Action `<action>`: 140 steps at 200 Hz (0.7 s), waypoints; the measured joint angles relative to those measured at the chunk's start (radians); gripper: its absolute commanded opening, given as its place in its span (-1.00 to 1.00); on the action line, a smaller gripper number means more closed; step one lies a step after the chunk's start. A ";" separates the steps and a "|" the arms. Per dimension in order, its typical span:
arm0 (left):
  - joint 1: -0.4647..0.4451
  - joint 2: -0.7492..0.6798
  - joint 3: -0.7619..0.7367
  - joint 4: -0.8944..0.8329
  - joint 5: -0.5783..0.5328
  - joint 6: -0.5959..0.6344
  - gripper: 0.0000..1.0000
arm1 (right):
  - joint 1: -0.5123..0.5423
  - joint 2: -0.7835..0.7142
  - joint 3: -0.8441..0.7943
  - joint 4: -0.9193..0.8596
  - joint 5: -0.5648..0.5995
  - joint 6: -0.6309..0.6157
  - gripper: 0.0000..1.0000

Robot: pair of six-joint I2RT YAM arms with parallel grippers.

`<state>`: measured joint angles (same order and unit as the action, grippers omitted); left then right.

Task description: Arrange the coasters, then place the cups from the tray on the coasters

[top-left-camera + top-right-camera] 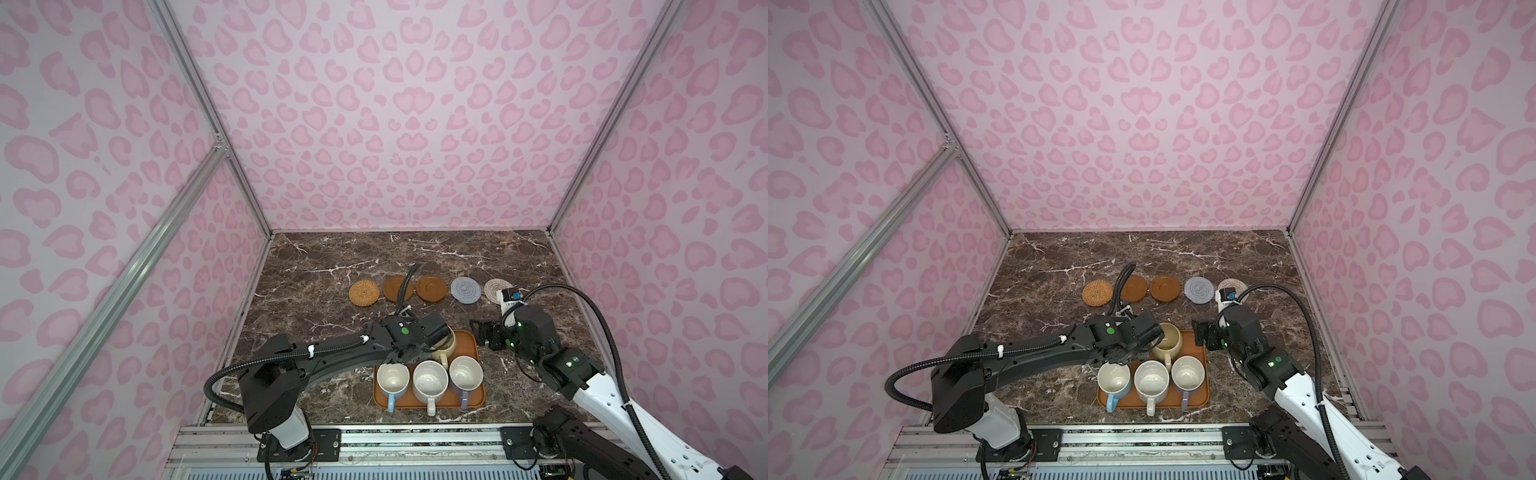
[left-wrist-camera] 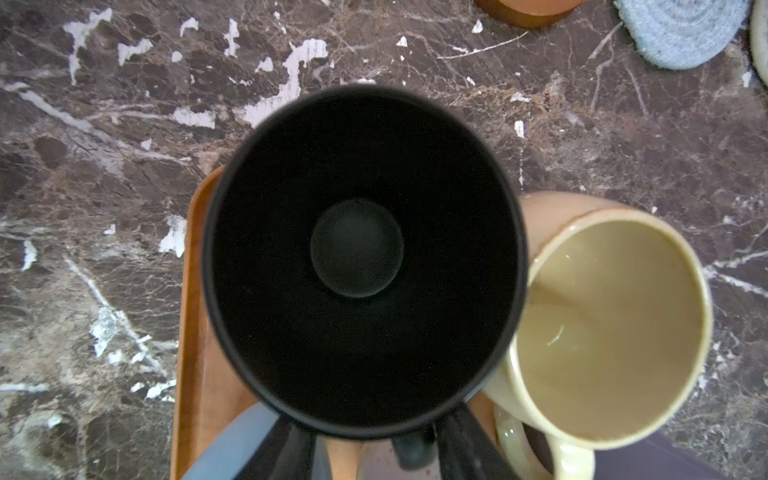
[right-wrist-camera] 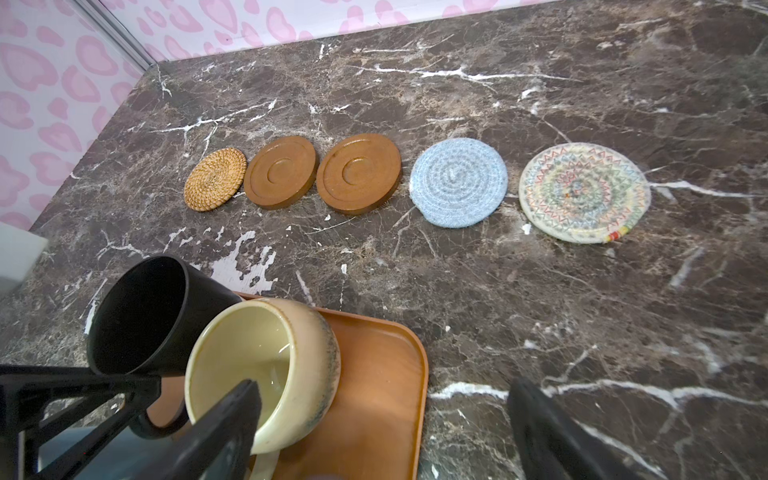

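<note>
- The dark brown marble surface (image 1: 415, 257) carries everything.
- The flat orange-brown tray (image 1: 467, 343) at its near side holds all five mugs.
- The right tool (image 3: 384, 386) hangs wide and empty beside the tray.
- The left tool (image 2: 376, 440) stands around the handle of the black ceramic mug (image 2: 357, 249), at the tray's far-left corner. Whether it pinches already, one cannot tell.
- Five round coasters (image 3: 359, 172) lie in a bare row behind the tray, so the first cup seems in hand. Next it needs a firm handle grip and a straight lift.
</note>
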<state>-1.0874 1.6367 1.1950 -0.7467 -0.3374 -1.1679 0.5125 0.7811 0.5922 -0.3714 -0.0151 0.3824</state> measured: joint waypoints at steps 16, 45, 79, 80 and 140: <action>0.000 0.005 0.000 -0.010 -0.005 0.003 -0.05 | 0.000 0.000 -0.001 0.000 0.000 0.000 0.89; 0.000 0.010 0.000 -0.016 -0.012 0.003 -0.10 | 0.000 0.000 -0.002 0.000 0.004 0.000 0.88; 0.000 0.019 0.003 -0.015 -0.011 0.003 -0.17 | 0.000 0.003 -0.002 0.002 0.007 0.000 0.88; 0.000 0.021 0.003 -0.016 -0.011 0.003 -0.17 | 0.000 0.003 -0.002 0.002 0.007 0.000 0.89; 0.006 0.037 0.006 -0.010 -0.002 0.027 -0.60 | 0.000 0.006 -0.003 0.006 0.007 0.003 0.88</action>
<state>-1.0809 1.6741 1.2011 -0.7563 -0.3393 -1.1404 0.5125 0.7872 0.5888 -0.3649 -0.0078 0.3851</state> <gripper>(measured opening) 0.199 0.940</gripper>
